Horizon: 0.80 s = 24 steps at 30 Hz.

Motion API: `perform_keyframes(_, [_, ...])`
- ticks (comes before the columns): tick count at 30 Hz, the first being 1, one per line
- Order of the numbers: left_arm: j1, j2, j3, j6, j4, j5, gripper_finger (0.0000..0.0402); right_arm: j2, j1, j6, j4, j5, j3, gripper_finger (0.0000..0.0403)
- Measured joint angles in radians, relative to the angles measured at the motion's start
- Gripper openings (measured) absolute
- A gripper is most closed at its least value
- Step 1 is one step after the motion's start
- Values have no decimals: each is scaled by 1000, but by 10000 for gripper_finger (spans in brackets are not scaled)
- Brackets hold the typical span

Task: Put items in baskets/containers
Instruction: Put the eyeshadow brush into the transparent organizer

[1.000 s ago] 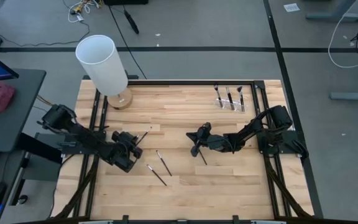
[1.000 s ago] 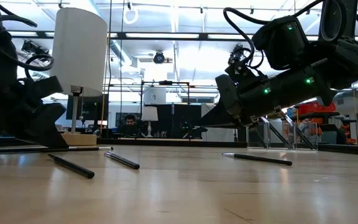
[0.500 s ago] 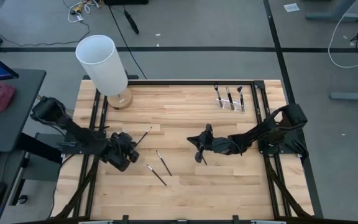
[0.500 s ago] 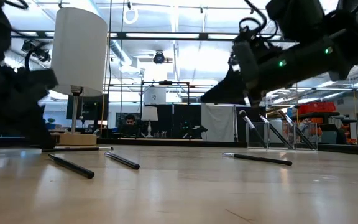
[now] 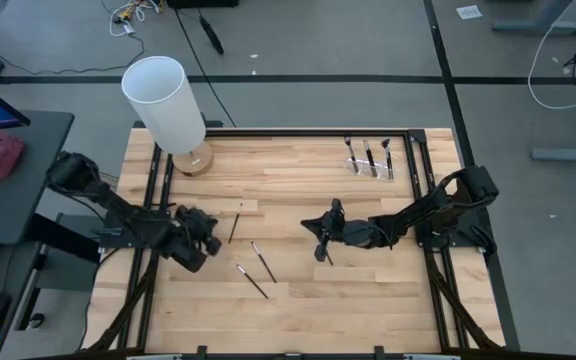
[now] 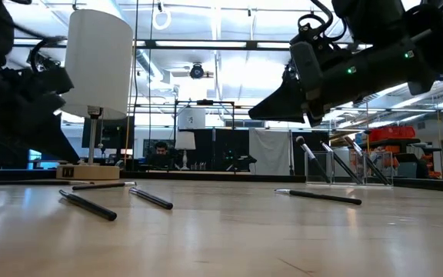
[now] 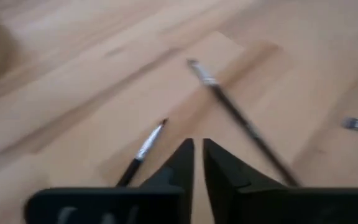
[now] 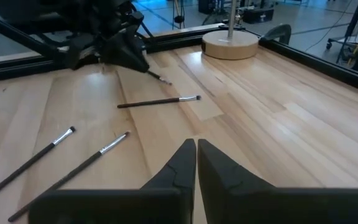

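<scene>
Several thin dark brushes lie flat on the wooden table. One (image 5: 234, 226) lies just beyond my left gripper (image 5: 214, 241), two (image 5: 263, 261) (image 5: 251, 281) lie nearer the front, and one (image 5: 325, 256) is under my right gripper (image 5: 318, 248). The clear holder (image 5: 370, 163) stands at the far right with three brushes leaning in it. My left gripper (image 7: 197, 163) is shut and low over the table, with a brush (image 7: 140, 155) beside its fingers. My right gripper (image 8: 196, 155) is shut and hovers above the table (image 6: 261, 114).
A big white cylinder (image 5: 163, 95) on a round wooden base (image 5: 194, 161) stands at the far left corner. Black rails (image 5: 298, 132) frame the table. Bare wood lies between the two grippers and along the near edge. A person shows far off in the room (image 6: 160, 151).
My left gripper has risen a little, still next to the brush in front of it. That brush has turned slightly on the table. My right gripper has risen and shifted a little toward the near edge, then held still.
</scene>
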<state>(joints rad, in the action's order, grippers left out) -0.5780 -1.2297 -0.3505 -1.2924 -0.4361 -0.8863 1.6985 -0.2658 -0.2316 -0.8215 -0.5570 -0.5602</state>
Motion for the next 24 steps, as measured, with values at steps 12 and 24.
perform_keyframes(12, [322, 2, 47, 73, -88, 126, 211, 1, 4, -3, -7, 0, 0, 21])
perform_keyframes(24, [673, 94, 179, 497, 306, 380, 198, 1, 4, -40, -9, 0, 0, 21])
